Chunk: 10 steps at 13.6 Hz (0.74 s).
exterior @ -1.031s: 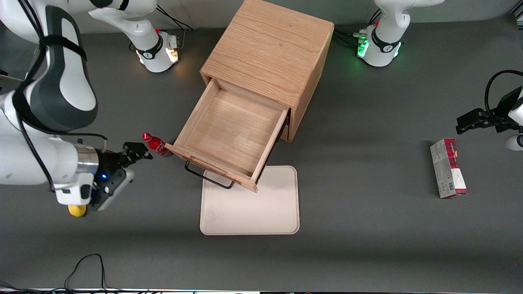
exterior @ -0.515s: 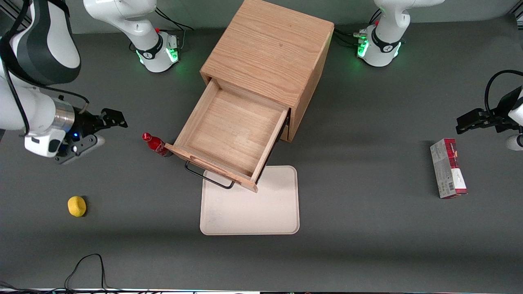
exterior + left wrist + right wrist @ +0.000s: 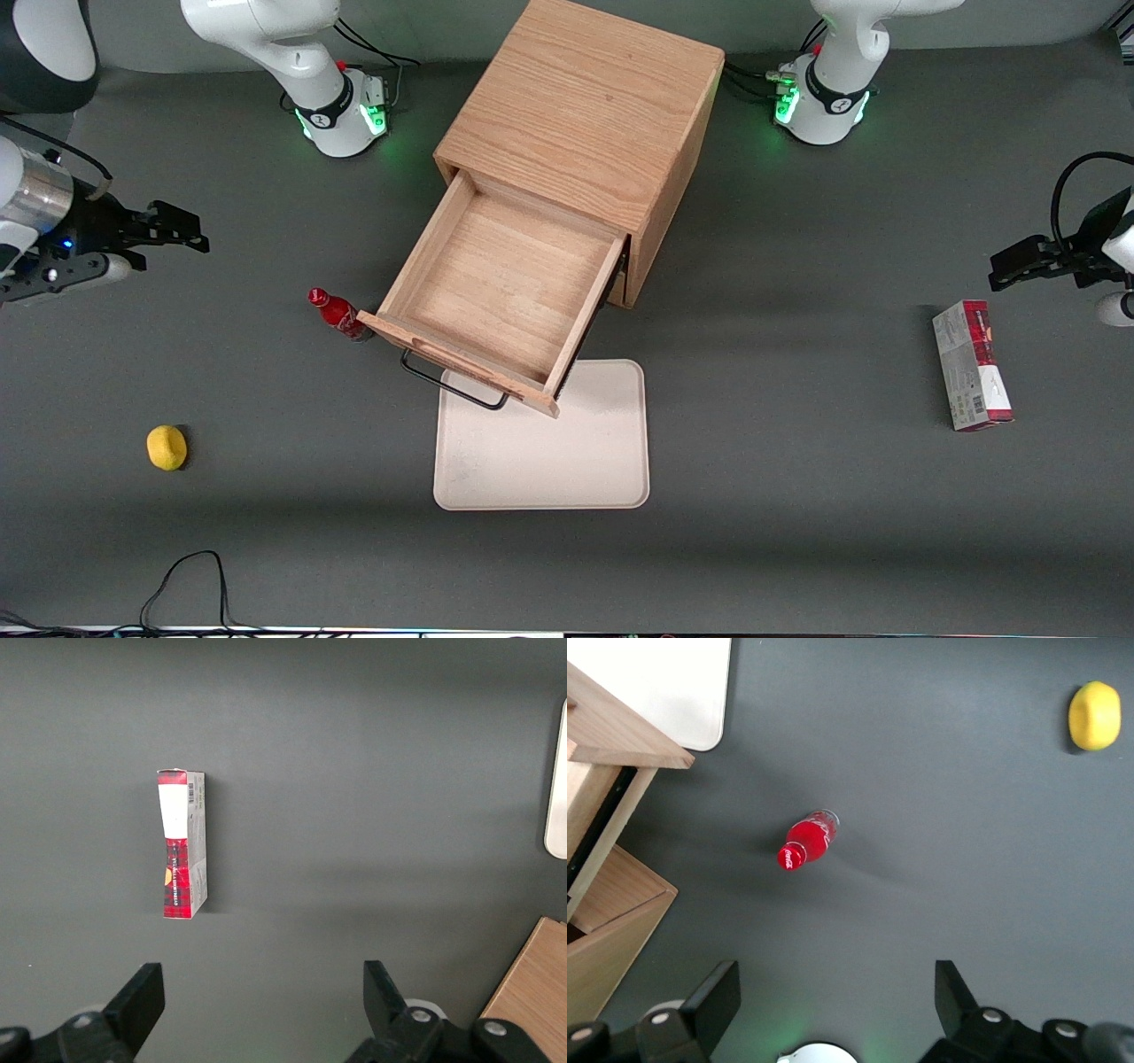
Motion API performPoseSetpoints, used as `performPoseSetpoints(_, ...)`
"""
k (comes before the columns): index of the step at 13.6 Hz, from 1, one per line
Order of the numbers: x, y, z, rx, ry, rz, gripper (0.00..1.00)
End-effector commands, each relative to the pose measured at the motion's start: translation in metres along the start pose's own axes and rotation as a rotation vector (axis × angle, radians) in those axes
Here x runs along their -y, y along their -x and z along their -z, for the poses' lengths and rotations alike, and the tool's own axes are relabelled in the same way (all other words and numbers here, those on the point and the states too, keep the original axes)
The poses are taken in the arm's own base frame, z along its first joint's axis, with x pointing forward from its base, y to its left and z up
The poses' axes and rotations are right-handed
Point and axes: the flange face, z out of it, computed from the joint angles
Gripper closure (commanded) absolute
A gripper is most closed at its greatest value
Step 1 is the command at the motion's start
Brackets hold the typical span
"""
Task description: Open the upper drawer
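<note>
The upper drawer [image 3: 496, 283] of the oak cabinet [image 3: 585, 97] stands pulled far out, a light-wood box with nothing in it. Its thin black bar handle [image 3: 447, 381] hangs over the tray's edge. The drawer's corner shows in the right wrist view [image 3: 620, 744]. The lower drawer is hidden under it. My right gripper [image 3: 182, 235] is open and holds nothing. It hangs high over the table, well away from the drawer toward the working arm's end. Its fingers [image 3: 713, 1001] stand wide apart above the bare mat.
A small red bottle [image 3: 337, 315] stands beside the drawer's front corner, also in the right wrist view [image 3: 804, 840]. A cream tray [image 3: 567, 452] lies in front of the drawer. A yellow lemon [image 3: 166, 447] lies nearer the camera. A red-and-grey box [image 3: 972, 365] lies toward the parked arm's end.
My right gripper has drawn back from beside the bottle and the drawer, rising and moving toward the working arm's end. The drawer has stayed open and still.
</note>
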Motion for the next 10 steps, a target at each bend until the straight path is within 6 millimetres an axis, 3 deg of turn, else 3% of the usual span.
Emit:
performPoseSetpoints(1,0.002,0.01,0.008,-0.014,0.017,-0.111,0.01)
performPoseSetpoints(4,0.007,0.008,0.01,-0.017,0.017,-0.137,0.0)
performPoseSetpoints(8,0.029,0.004,0.015,0.002,0.035,-0.091,0.0)
performPoseSetpoints(10,0.024,0.005,0.018,-0.003,0.037,-0.103,0.0)
